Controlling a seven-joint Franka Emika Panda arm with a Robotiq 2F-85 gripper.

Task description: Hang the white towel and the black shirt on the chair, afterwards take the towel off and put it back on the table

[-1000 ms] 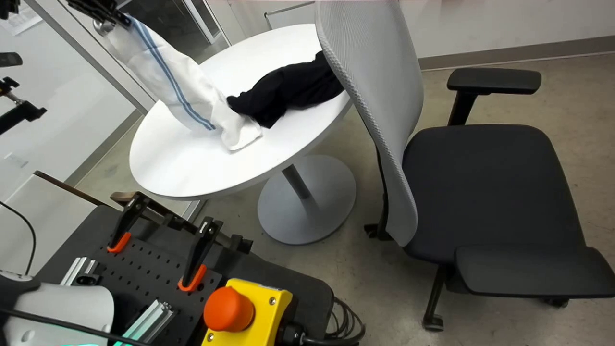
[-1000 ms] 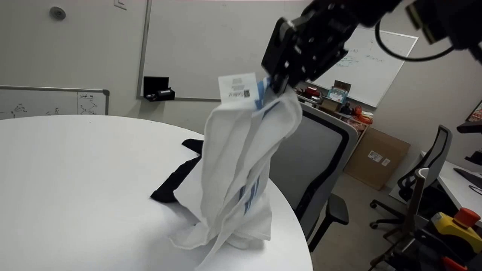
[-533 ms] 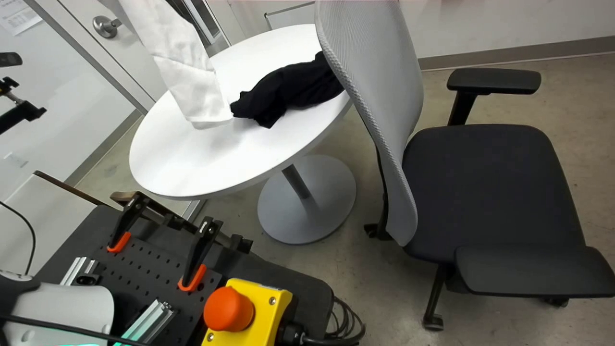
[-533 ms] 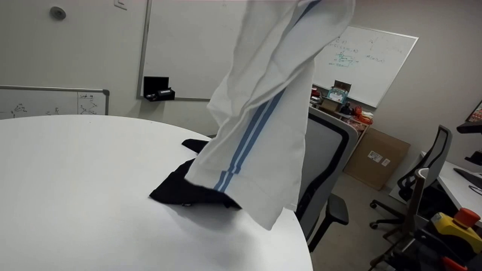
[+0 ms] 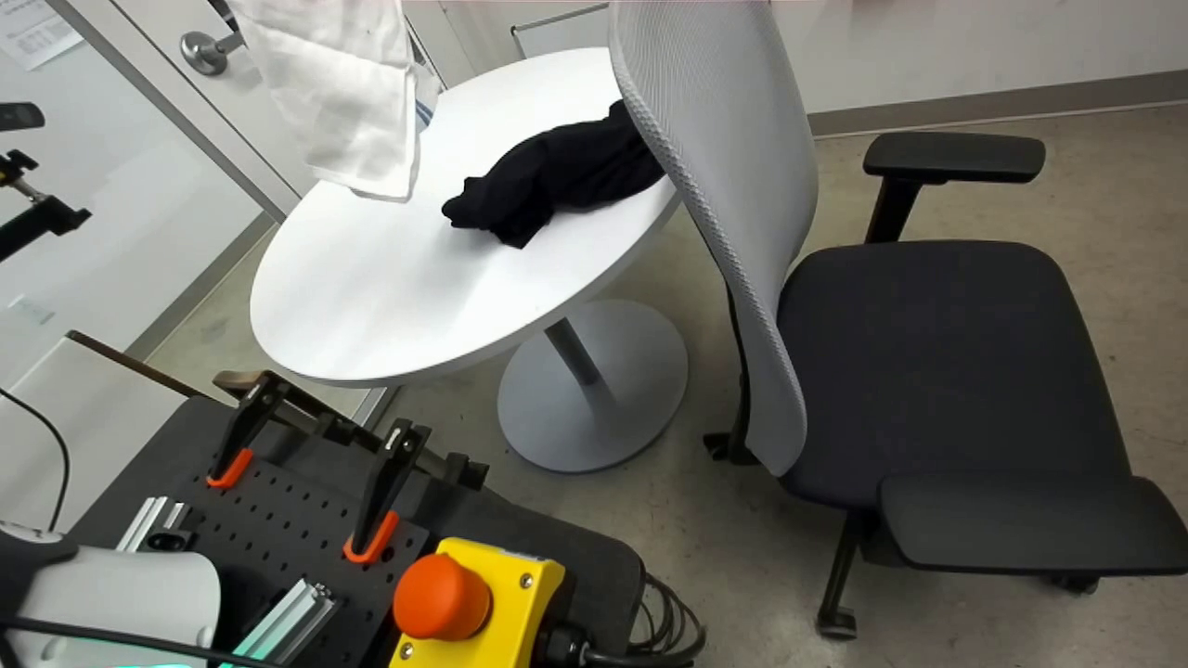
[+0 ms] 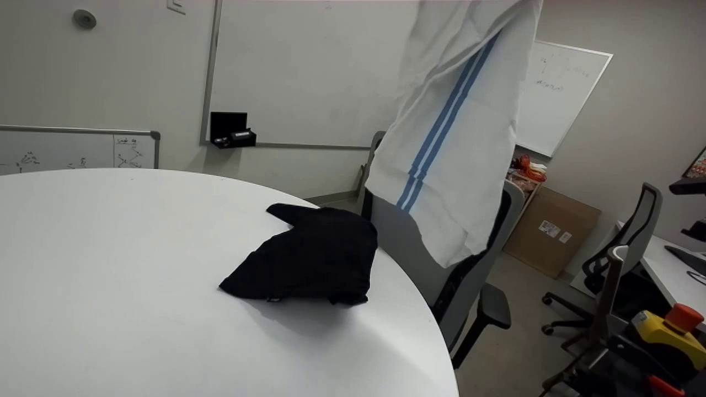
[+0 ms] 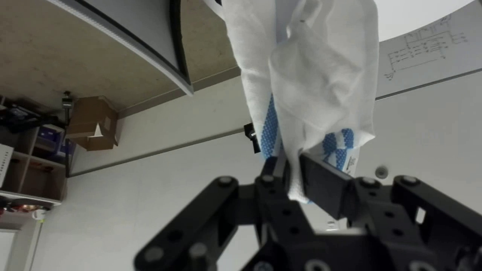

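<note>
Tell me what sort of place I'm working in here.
Probably an office or lab room: a written-on whiteboard, a wheeled chair, and a yellow box with an orange-red button.

We can read no words. In an exterior view, small handwriting (image 6: 128,155) stands on the low whiteboard (image 6: 66,144) and the right-hand whiteboard (image 6: 562,110), and labels (image 6: 550,230) sit on a cardboard box (image 6: 543,251). In an exterior view we find a printed sheet (image 5: 37,32) at the upper left, and in the wrist view the tag (image 7: 351,161) of the white towel (image 7: 318,75), its print blurred.
</note>
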